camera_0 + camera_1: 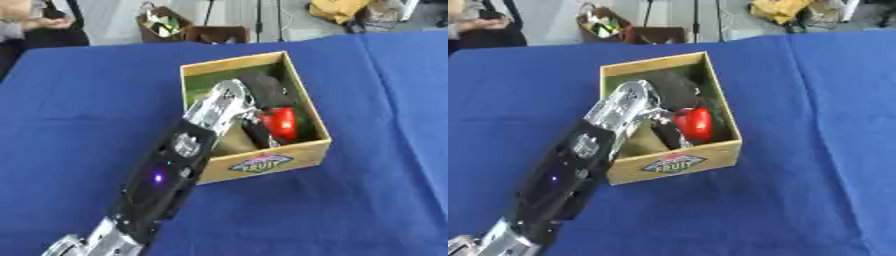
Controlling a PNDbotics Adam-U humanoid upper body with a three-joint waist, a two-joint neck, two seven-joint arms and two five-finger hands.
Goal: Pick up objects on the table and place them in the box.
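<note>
Red object inside box, against left hand fingers

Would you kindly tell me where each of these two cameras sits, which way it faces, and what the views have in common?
Left eye view: in the robot's head, looking down at the blue table and wooden box; the left arm enters from lower left, its robot hand inside the box at a red object.
Right eye view: beside it, same downward aim; the same arm shows, the box sitting further left.
Shared: table, box, arm and red object. The right hand shows in neither.
</note>
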